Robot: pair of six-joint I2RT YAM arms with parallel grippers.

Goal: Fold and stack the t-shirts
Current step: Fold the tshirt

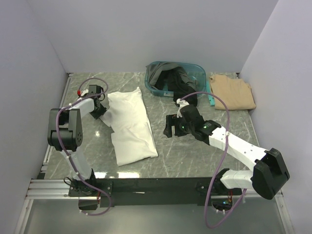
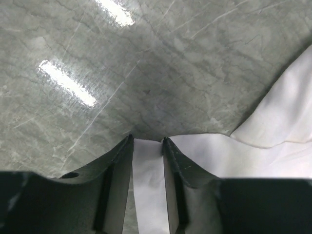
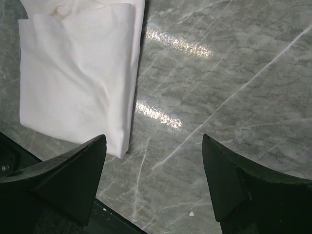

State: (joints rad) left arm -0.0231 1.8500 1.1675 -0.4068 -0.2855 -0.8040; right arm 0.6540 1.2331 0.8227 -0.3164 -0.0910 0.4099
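White shirt (image 1: pixel 130 129) folded on the bench (image 1: pixel 195 158), its edge at the left fingers (image 2: pixel 116 163), bare room under the right fingers (image 3: pixel 73 175).
The left fingers stand slightly apart with a strip of the white shirt's edge between them; whether they pinch it I cannot tell. Ahead of them is bare bench, and the cloth spreads to their right. The right fingers are spread wide and hold nothing, with bare bench between them and the shirt's folded corner off to one side. The white shirt is a long, creased, layered shape with uneven edges. One tan shirt (image 1: pixel 233 91) lies flat well beyond the right fingers. One teal basket (image 1: pixel 152 87) just past them holds dark shirts (image 1: pixel 178 78), bunched so their number is unclear.
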